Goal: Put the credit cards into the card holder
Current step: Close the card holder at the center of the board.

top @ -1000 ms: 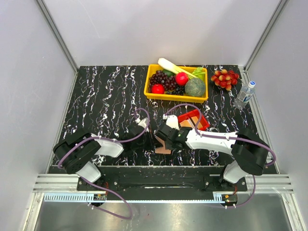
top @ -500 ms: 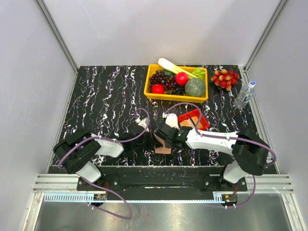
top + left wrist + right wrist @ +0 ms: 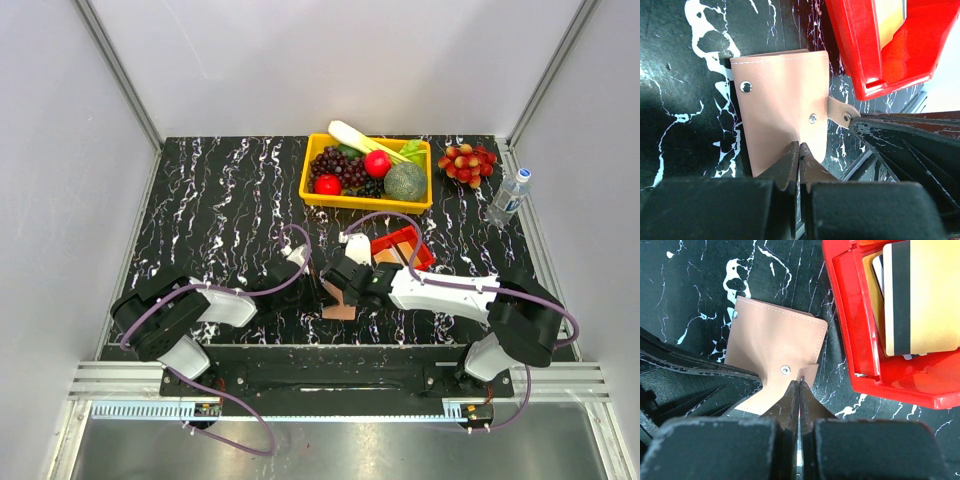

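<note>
Bright, even overhead light; card holder [image 3: 782, 115] sharp; glare on red tray [image 3: 855, 50]; wrist views' bottom edge blurred.

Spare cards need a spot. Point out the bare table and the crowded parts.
Free: the left half of the table, from its left edge to the yellow crate; a narrow strip between crate and red tray. Crowded: near centre, where left gripper and right gripper pinch the card holder beside the tray; far right corner, with grapes and water bottle.

place: robot lab test cell | proof: plain white wall panels [image 3: 330, 60] and aluminium frame rails [image 3: 125, 85] boxing my black white-veined tabletop [image 3: 220, 200] | frame bottom: my two arms' bases [image 3: 185, 355] bolted down
</note>
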